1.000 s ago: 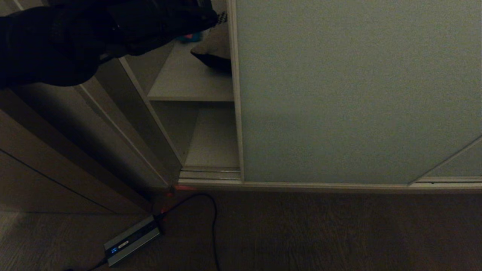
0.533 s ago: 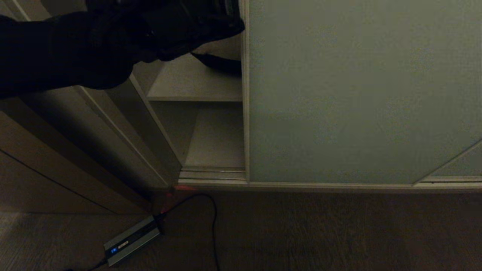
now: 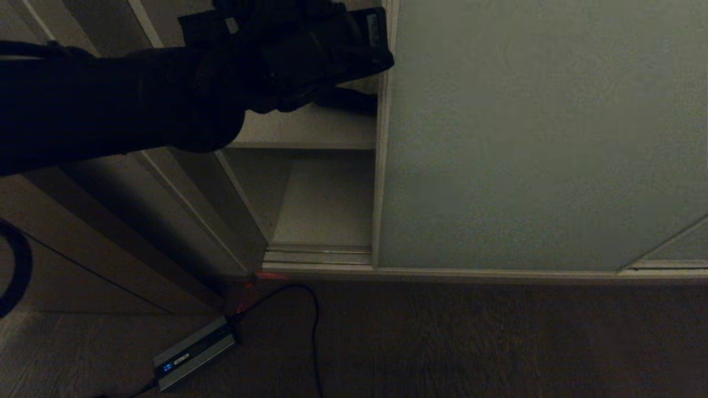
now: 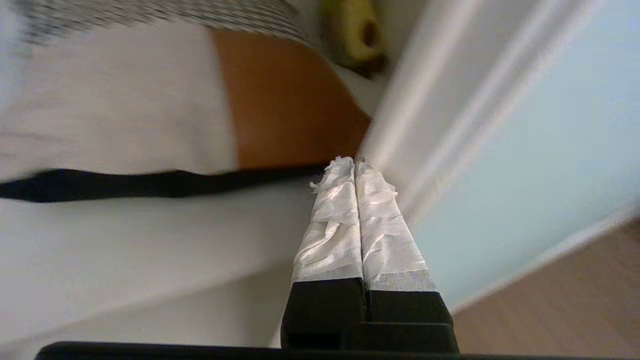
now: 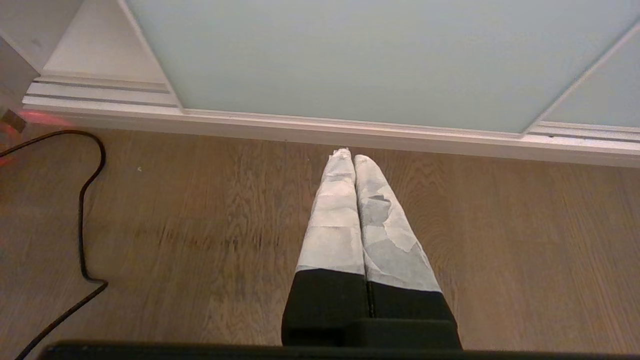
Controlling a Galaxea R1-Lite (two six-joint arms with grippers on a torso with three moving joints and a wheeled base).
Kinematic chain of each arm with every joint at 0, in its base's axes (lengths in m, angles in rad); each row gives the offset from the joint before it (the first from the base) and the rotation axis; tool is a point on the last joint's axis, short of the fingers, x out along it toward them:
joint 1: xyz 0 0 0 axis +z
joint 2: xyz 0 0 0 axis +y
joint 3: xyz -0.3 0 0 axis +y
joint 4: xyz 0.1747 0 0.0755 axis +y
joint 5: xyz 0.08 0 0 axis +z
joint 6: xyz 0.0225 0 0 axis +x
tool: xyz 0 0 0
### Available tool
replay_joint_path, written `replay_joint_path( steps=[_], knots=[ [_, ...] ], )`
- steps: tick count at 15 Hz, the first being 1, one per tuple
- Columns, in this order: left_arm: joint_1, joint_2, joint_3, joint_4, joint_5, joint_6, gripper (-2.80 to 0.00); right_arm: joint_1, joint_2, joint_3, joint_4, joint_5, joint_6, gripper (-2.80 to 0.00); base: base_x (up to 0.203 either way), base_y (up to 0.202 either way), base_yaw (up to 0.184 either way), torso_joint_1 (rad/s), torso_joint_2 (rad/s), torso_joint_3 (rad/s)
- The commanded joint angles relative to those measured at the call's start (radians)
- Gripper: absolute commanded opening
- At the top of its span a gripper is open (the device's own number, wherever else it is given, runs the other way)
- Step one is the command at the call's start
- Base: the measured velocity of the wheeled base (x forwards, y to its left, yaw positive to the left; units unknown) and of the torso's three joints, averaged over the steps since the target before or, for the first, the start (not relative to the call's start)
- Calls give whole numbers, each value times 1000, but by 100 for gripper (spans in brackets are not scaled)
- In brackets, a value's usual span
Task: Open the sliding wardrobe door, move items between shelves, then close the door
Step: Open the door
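The large matte grey-green sliding wardrobe door [image 3: 542, 138] has slid further right than a second ago, its slim pale frame edge widening the gap — the opening step is under way. The left end effector [image 4: 354, 162], clenched and empty, presses against that edge beside the cream cushion with a brown band [image 4: 200, 100] on the off-white shelf [image 3: 310, 130]. The right end effector [image 5: 348, 156], also clenched, hangs parked over the wooden floor [image 5: 200, 225].

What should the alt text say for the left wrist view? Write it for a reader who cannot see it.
The left pincer, shut, its taped tips at the pale frame edge of the sliding wardrobe door. Behind it, a cream cushion with a brown band and a black back lies on an off-white shelf.
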Motion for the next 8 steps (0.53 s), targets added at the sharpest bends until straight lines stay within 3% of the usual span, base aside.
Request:
replay_joint_path(
  steps=[1, 8],
  knots=[
    [-23, 25, 0, -13, -12, -2, -280, 0, 0, 5, -1, 0, 0, -280, 0, 0, 0, 0, 0, 0],
    [-104, 63, 1, -37, -41, 8, -280, 0, 0, 4, -1, 0, 0, -280, 0, 0, 0, 0, 0, 0]
  ],
)
